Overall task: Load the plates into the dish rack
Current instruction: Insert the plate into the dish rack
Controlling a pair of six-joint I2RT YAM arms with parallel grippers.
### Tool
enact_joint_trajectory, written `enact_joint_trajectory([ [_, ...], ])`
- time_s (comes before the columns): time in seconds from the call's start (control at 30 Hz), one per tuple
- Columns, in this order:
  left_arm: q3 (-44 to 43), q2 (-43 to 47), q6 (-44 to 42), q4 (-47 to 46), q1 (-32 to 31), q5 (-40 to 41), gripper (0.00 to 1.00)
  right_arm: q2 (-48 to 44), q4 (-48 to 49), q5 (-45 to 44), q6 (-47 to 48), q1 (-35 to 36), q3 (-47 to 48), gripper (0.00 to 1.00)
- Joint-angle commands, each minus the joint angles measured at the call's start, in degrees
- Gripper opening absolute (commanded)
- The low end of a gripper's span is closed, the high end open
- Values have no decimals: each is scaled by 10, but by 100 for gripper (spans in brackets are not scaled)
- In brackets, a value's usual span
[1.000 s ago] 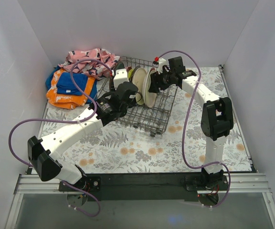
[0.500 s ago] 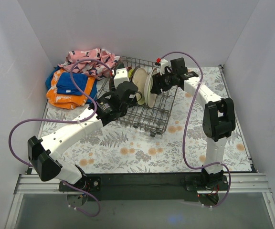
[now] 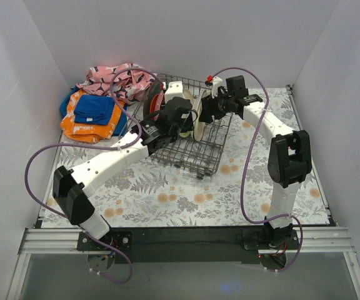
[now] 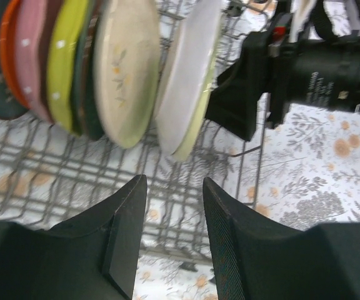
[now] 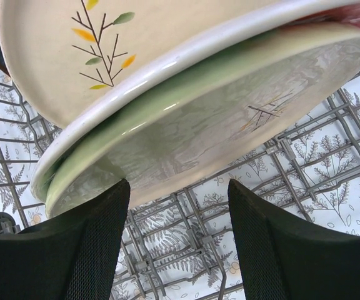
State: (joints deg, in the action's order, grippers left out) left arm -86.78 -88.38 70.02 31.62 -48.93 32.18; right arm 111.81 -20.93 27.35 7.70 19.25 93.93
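Note:
Several plates stand on edge in the dish rack. The left wrist view shows them in a row: orange, pink dotted, lime green, cream with a sprig, then a white-and-pale-green one. My left gripper hovers open over the rack floor, in front of the row, with nothing between its fingers. My right gripper is open just under the rim of the pale green plate, which leans against a white plate. From above, both grippers flank the end plate.
Folded cloths lie at the back left, orange and blue and pink patterned. The rack stands on a floral mat. White walls close in the table on three sides. The right gripper's black body sits close beside the last plate.
My left arm has swung right and farther over the rack, uncovering the red-orange plates at the rack's back left. The right gripper has eased slightly back from the end plate.

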Motion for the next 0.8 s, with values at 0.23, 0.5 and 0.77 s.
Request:
enact_joint_trajectory([
  [0.23,-73,-102,21,-81,101,-188,41,9,30,38,-26,-10,31,66],
  [0.5,-143,-169,0,-83,114,-254,41,0,34,44,-30,-13,14,66],
  [0.77,-170,-196,-9,-81,114,-275,41,-17,38,39,-28,-25,-8,66],
])
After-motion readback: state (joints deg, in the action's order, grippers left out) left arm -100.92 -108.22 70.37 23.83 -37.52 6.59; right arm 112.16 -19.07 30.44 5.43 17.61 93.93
